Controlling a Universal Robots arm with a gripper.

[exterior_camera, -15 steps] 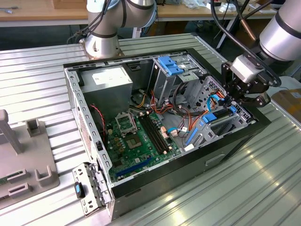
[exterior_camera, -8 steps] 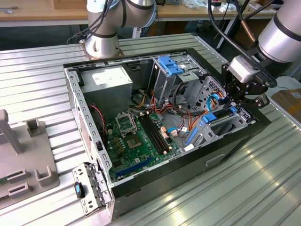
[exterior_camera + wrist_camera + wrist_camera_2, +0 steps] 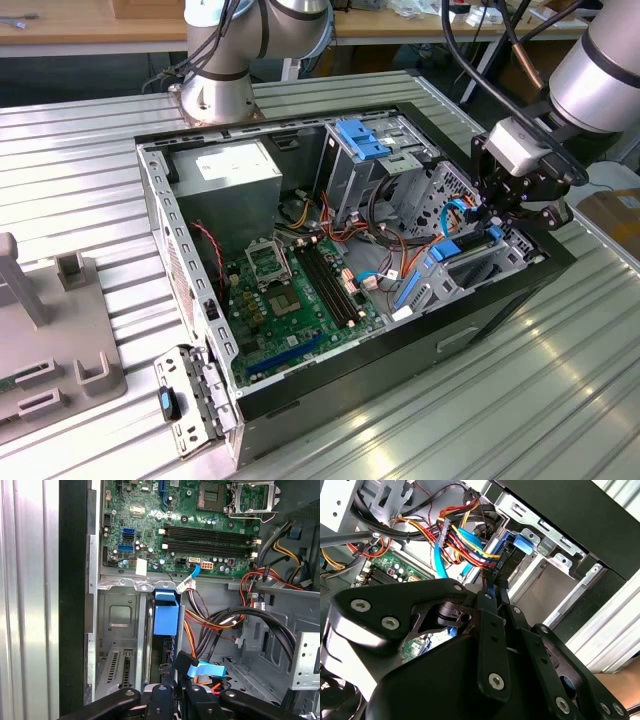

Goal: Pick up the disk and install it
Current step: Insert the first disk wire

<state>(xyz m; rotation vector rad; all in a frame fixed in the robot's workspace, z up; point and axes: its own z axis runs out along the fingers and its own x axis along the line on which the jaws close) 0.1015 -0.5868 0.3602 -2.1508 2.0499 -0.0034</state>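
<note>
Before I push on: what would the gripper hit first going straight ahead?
Likely the black plug with the blue flat cable, right ahead of the gripper; the disk lies beyond. Depth unclear.

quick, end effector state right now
End effector: shut, its tips close together by the disk; it most likely grips something.

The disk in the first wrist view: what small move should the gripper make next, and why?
Probably a short, slow push along the slot to seat the disk deeper in the drive bay. It stands on edge there, in line with the gripper, and a cable bundle lies close beside it, so a straight path seems safest.
</note>
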